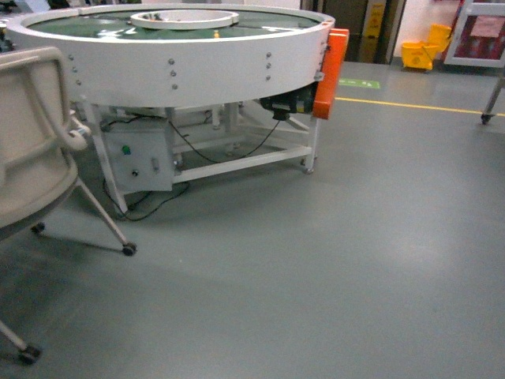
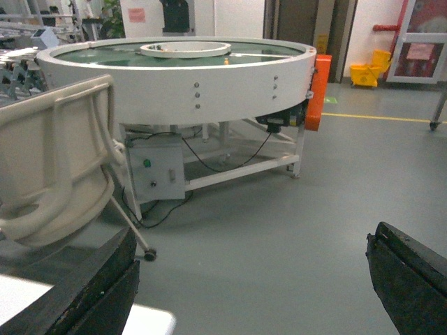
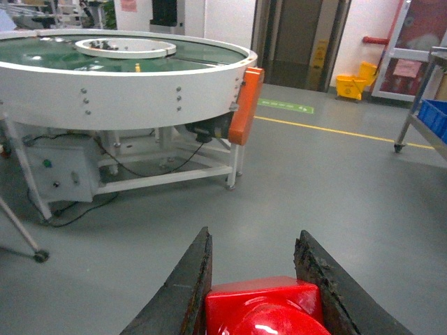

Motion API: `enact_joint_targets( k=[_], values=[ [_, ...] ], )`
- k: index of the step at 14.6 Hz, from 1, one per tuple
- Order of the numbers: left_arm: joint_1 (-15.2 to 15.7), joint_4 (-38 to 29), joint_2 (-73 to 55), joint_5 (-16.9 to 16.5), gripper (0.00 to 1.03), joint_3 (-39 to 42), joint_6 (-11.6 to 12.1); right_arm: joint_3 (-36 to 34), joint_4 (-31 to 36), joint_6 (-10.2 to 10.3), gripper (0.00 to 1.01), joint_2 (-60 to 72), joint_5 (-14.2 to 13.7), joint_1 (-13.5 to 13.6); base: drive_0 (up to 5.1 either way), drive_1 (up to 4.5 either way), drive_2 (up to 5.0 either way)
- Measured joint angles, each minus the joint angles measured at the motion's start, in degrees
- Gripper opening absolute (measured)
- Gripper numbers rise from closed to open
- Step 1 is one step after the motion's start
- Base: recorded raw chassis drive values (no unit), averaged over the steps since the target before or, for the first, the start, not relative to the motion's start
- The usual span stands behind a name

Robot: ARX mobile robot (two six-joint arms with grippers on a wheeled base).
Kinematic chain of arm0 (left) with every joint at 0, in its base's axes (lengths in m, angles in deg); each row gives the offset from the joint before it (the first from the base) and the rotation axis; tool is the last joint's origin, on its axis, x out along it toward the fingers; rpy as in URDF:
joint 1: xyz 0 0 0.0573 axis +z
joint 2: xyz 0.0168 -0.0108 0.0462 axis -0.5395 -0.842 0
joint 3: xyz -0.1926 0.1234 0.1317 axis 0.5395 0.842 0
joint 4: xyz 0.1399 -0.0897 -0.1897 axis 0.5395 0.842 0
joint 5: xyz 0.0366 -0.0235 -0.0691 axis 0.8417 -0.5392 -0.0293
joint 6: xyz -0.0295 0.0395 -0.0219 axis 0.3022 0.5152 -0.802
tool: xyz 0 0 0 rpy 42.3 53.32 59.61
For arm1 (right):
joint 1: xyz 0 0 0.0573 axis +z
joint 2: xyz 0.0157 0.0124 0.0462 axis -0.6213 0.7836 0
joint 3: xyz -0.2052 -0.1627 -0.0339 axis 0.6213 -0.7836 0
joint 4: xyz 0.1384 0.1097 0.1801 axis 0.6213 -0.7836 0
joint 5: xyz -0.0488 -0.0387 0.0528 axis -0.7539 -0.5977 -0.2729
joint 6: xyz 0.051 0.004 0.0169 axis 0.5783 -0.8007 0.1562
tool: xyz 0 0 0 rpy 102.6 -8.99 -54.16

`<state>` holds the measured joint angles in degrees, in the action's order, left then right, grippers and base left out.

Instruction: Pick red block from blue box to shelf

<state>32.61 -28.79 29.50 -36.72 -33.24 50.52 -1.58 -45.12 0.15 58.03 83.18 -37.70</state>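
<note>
In the right wrist view my right gripper [image 3: 254,234] is shut on the red block [image 3: 262,303]. The glossy block sits between the two dark fingers, held above the grey floor. My left gripper [image 2: 253,234] is open in the left wrist view, its fingers far apart with only floor between them. Neither gripper shows in the head view. A steel leg and rail of the shelf [image 3: 418,105] stand at the far right, carrying a dark blue crate [image 3: 436,115]. The blue box is out of view.
A large round white conveyor table [image 1: 173,55] with an orange guard [image 1: 331,71] fills the left and middle ahead. A beige chair [image 1: 31,150] on castors stands close on the left. A yellow floor line [image 1: 410,105] and a yellow mop bucket [image 1: 422,51] lie far right.
</note>
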Motion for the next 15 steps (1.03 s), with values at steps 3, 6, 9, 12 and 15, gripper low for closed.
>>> enact_joint_targets(
  k=[3,6,9,12,15],
  values=[
    [0.0,-0.2,0.0,0.1,0.98,0.0,0.0,0.0,0.1,0.0,0.29,0.0,0.0,0.0,1.1,0.68,-6.6],
    [0.0,-0.2,0.0,0.2,0.98,0.0,0.0,0.0,0.2,0.0,0.29,0.0,-0.2,0.0,-1.6,2.19,-5.4],
    [0.0,-0.1,0.0,0.1,0.98,0.0,0.0,0.0,0.2,0.0,0.29,0.0,-0.2,0.0,-1.5,2.35,-5.3],
    [0.0,-0.2,0.0,0.1,0.98,0.0,0.0,0.0,0.2,0.0,0.29,0.0,-0.2,0.0,-1.6,2.23,-5.4],
    [0.0,-0.2,0.0,0.1,0.98,0.0,0.0,0.0,0.3,0.0,0.29,0.0,-0.2,0.0,-1.7,1.81,-5.2]
  ],
)
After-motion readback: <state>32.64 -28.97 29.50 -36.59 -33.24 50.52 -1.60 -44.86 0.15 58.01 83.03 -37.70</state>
